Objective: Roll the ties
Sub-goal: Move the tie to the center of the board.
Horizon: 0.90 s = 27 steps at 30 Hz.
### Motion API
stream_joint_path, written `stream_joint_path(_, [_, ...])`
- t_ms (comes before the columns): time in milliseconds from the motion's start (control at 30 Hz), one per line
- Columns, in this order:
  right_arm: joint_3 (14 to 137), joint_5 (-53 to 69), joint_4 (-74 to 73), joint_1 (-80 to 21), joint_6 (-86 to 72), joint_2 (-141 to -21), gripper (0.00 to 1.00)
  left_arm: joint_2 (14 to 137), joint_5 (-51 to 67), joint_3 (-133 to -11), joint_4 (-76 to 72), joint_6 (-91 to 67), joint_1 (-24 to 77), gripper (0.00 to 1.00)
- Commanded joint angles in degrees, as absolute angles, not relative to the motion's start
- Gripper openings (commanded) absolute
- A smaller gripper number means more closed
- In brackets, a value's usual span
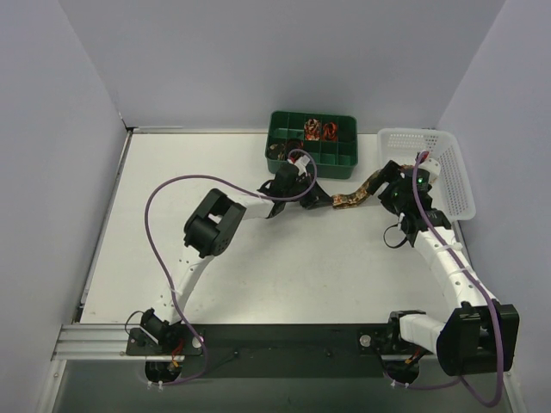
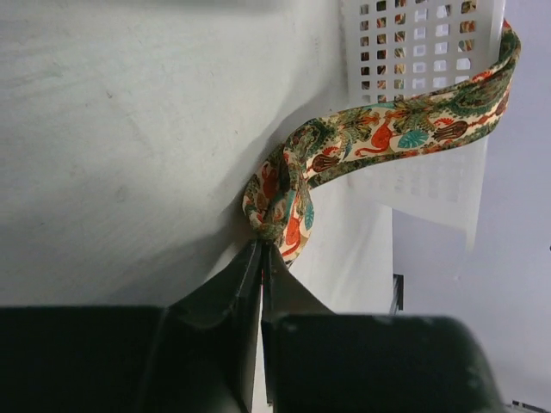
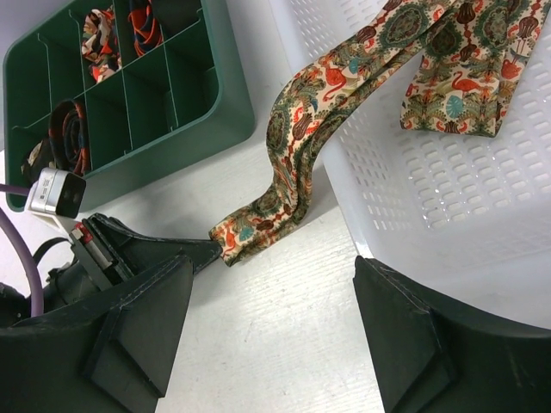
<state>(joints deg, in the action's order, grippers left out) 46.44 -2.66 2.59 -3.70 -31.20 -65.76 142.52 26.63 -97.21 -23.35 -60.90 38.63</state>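
A patterned tie (image 1: 362, 194) runs from the white basket (image 1: 456, 185) down onto the table. Its folded end (image 2: 275, 202) curls into a small loop, and my left gripper (image 2: 263, 245) is shut on that loop's lower edge. In the right wrist view the tie (image 3: 297, 163) hangs over the basket rim (image 3: 344, 181), with another tie end (image 3: 456, 86) lying inside the basket. My right gripper (image 3: 272, 262) stands open just above the bare table, next to the basket and short of the tie's end. From above, the left gripper (image 1: 327, 200) and right gripper (image 1: 389, 182) face each other along the tie.
A green divided box (image 1: 340, 163) stands behind the left gripper, with rolled ties (image 1: 318, 129) in its far compartments and another coil (image 3: 69, 138) in a near one. Purple cables loop over both arms. The basket wall (image 2: 413, 34) is close on the right.
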Motion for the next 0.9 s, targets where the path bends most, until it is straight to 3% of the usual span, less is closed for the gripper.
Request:
stream_joint_path(0, [46.8,-1.6,2.8,-3.3,-30.2,-64.3,0.77,144.1,25.3,-100.0,-21.6,-59.7,38.6,0.05])
stream_joint_path(167, [47.5,-1.1,2.4,-3.2,-29.9,-64.7,0.77,143.2,25.4,-100.5,-20.0,-56.7,38.4,0.0])
stream_joint_path(233, [47.8,-0.4,2.4,-3.1,-29.5,-64.9,0.77,142.1,24.6,-99.1,-19.5,-56.7,38.3,0.06])
stream_joint_path(267, [48.3,-0.4,2.4,-3.3,-29.4,-65.9,0.77,141.8,24.3,-98.9,-19.2,-56.8,38.3,0.11])
stream_joint_path(300, [48.7,-0.5,2.5,-3.2,-29.2,-66.5,0.77,141.4,23.9,-99.0,-17.0,-56.6,38.3,0.26])
stream_joint_path(400, [50.1,2.7,2.3,-3.3,-29.4,-69.8,0.76,140.9,22.4,-99.5,-14.3,-55.5,38.5,0.5])
stream_joint_path(533, [51.1,5.6,3.3,-3.3,-29.7,-74.7,0.76,140.9,21.9,-99.6,-14.2,-55.5,38.6,0.64])
stream_joint_path(767, [53.4,10.0,4.7,-3.6,-31.1,-81.4,0.75,144.8,21.9,-105.0,-11.4,-55.2,39.6,0.67])
stream_joint_path(867, [53.8,10.5,5.2,-3.5,-31.3,-82.0,0.75,146.2,20.6,-107.1,-9.6,-54.6,40.2,0.63])
